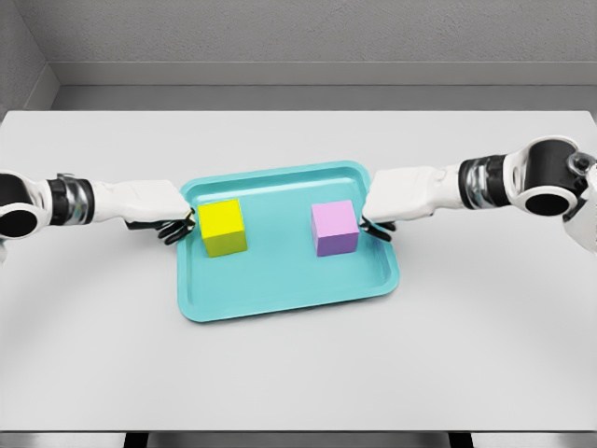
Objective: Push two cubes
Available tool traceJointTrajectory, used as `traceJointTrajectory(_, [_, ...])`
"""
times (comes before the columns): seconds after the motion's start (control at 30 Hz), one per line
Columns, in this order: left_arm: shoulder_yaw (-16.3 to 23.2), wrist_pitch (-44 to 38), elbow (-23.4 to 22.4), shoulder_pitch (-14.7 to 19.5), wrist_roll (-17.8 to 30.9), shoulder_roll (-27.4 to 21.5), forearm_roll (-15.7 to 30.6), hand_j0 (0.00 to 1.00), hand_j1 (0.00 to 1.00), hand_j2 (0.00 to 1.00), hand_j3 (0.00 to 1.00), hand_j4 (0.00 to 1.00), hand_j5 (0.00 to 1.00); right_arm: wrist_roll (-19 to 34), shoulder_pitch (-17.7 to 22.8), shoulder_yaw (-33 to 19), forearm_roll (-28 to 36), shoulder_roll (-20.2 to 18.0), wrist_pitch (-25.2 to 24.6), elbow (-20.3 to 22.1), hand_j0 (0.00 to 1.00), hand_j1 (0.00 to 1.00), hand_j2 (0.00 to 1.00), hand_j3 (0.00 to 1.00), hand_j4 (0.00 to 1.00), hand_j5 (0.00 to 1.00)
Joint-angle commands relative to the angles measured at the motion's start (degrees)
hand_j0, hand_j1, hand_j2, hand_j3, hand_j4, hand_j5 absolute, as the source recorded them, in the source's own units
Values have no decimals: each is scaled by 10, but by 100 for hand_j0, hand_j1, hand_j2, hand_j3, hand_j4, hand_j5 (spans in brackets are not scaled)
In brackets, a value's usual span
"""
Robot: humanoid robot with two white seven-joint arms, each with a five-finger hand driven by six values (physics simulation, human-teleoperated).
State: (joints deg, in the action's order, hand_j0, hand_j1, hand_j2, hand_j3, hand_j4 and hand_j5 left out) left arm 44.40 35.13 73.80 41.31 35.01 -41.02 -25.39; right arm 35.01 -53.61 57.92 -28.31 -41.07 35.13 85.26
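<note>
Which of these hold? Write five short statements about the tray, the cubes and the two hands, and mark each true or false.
1. Both cubes sit on the teal tray. True.
2. The yellow cube lies right of the pink cube. False: it lies left.
3. The cubes touch each other. False: bare tray shows between them.
4. The left hand is beside the yellow cube. True.
5. The right hand holds the pink cube in the air. False: the cube rests on the tray.

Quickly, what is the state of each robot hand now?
Left robot hand: open, holding nothing, beside the yellow cube.
Right robot hand: open, holding nothing, beside the pink cube.
</note>
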Motion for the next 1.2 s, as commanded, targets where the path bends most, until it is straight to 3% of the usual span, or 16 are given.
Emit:
traceJointTrajectory(0.0, [0,-1,2,0,0,-1,-2,0,0,0,0,0,0,0,0,7,1,11,-1,-12,16,16,16,16,16,16])
traceJointTrajectory(0.4, [0,-1,2,4,0,4,-3,0,0,0,0,0,0,0,-4,3,1,15,-1,-14,17,17,17,17,17,17])
traceJointTrajectory(0.53, [1,-1,2,6,0,10,-3,0,0,0,0,0,0,0,-5,-6,1,15,-1,-58,17,17,17,17,17,17])
traceJointTrajectory(0.77, [2,-1,4,8,0,36,-3,0,0,0,0,0,0,0,-4,11,1,25,-1,-93,17,17,17,17,17,17])
traceJointTrajectory(1.17, [3,-1,3,7,0,58,-3,0,0,0,0,0,0,0,-13,32,-11,60,-1,-92,17,17,17,17,17,17])
